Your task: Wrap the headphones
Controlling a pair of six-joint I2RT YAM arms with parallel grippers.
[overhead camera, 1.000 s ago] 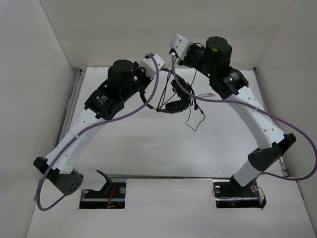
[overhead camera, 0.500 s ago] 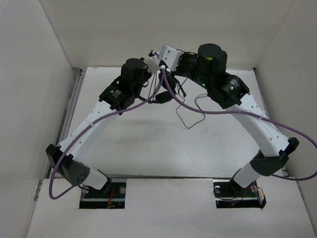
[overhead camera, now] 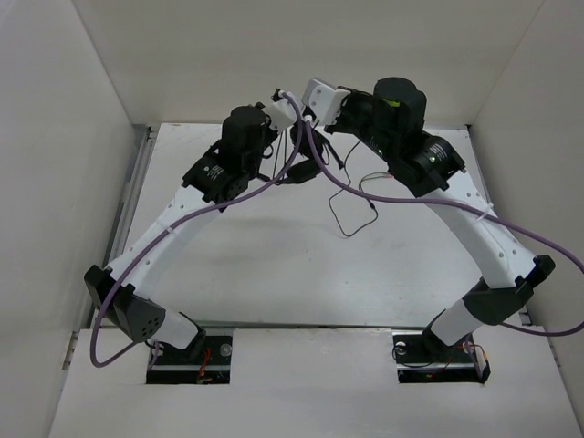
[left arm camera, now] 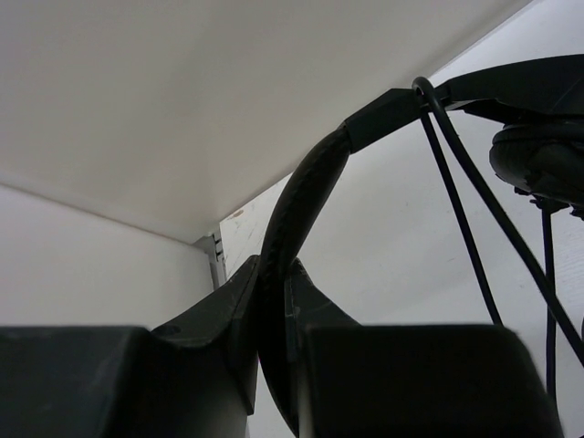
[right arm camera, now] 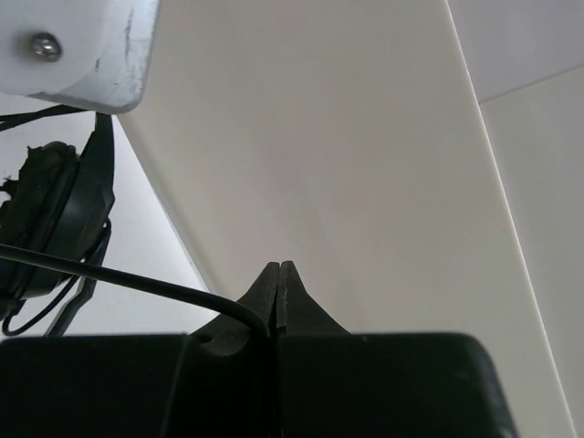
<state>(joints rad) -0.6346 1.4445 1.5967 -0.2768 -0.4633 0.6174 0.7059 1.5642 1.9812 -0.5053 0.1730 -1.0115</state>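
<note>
We see the matte white table (overhead camera: 274, 274) filling the enclosure. Over its far middle the white left arm (overhead camera: 164, 228) and white right arm (overhead camera: 474, 219) lean in until their wrists nearly meet, each trailing a thick purple robot cable (overhead camera: 228, 203). The black over-ear headphones (overhead camera: 306, 173) are held up between the two wrists.

The left gripper (left arm camera: 272, 274) is clamped tight on the padded, leather-like headband (left arm camera: 306, 182). The band arcs up from between the fingers to a smooth plastic yoke and a round cushioned earcup (left arm camera: 538, 160).

The right gripper (right arm camera: 278, 274) has its jaws pressed together, pinching the long thin black cable (right arm camera: 137, 278), which enters low between them.

Only the overhead view shows the cable's slack looping down at the table's middle. It hides both grips under the wrists, and we read those from the wrist cameras alone.
</note>
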